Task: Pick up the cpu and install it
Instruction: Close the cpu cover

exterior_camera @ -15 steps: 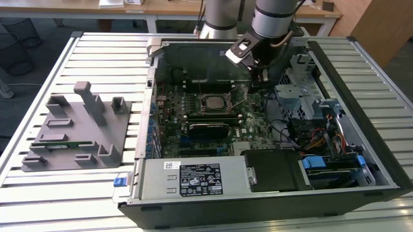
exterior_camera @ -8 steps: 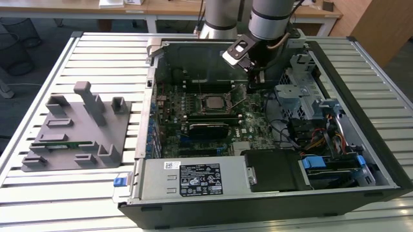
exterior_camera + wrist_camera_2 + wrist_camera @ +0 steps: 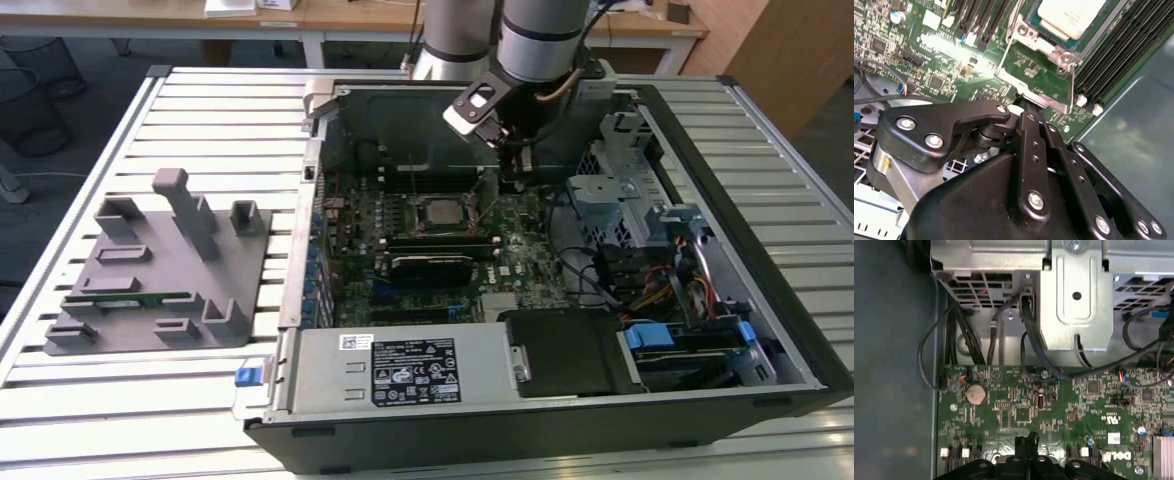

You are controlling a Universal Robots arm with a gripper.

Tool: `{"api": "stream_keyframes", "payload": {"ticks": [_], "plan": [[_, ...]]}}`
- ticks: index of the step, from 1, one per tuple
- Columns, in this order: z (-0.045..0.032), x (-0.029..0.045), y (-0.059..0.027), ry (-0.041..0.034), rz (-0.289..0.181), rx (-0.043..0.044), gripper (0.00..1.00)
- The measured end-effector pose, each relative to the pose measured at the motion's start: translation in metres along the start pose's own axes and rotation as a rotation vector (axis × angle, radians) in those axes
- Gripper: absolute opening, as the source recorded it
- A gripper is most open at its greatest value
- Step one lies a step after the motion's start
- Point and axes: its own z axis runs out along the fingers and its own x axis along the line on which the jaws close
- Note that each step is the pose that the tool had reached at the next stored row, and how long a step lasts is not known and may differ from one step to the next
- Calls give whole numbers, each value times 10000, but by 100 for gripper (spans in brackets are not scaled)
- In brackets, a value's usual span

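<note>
Gripper, fingers tight together and empty, near cpu in socket

We find soft, even light on the white slatted metal table, shade inside the open black computer case. In the second wrist view, glare whitens the green circuit board and silvery-topped square cpu.

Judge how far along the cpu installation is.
Done: the cpu lies seated on the motherboard. In hand: nothing; the pincer is shut, apparently empty, beside it. Left: the metal frame looks swung off the chip, unclamped.
</note>
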Motion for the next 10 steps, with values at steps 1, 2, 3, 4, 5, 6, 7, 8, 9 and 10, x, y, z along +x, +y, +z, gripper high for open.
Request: {"api": "stream_keyframes", "payload": {"ticks": [1, 2, 3, 4, 5, 6, 7, 8, 9, 10], "plan": [[0, 0, -13, 0, 0, 0, 11], [-1, 1, -25, -1, 0, 0, 11], [-1, 1, -39, 0, 0, 0, 11], [-1, 1, -53, -1, 1, 0, 11], [-1, 1, -66, -1, 1, 0, 11], [-1, 1, -80, 0, 0, 0, 11], [-2, 1, -94, 0, 1, 0, 11], [-2, 1, -108, -1, 0, 0, 11], [-2, 2, -122, -1, 0, 0, 11], [-2, 2, -136, 0, 1, 0, 11]]}}
